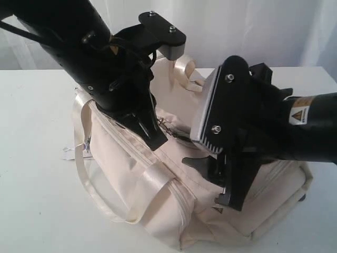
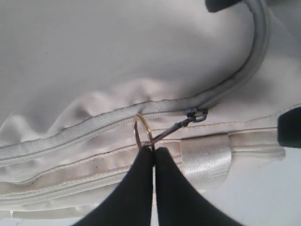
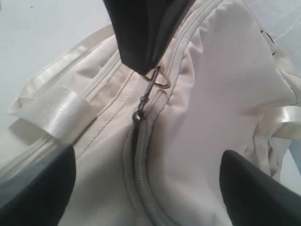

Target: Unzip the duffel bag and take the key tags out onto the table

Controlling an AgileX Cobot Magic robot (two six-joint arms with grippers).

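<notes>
The cream duffel bag (image 1: 131,158) lies on the white table (image 1: 31,174), its zipper (image 2: 70,136) closed along the length in view. My left gripper (image 1: 158,139) (image 2: 154,149) is shut on the brass ring (image 2: 142,129) of the zipper pull, whose dark slider (image 2: 197,114) sits a little further along the track. The right wrist view shows the same ring (image 3: 162,80) pinched at the left gripper's tips (image 3: 141,70). My right gripper (image 1: 213,182) (image 3: 148,188) hovers open over the bag's top (image 3: 211,94), its fingers (image 3: 37,188) spread wide either side of the zipper (image 3: 141,174). The key tags are hidden.
A shiny strap handle (image 1: 158,179) loops over the bag's near side and another (image 1: 184,68) lies at the back. A small paper tag on a string (image 1: 79,150) sits by the bag's left end. White curtain behind the table.
</notes>
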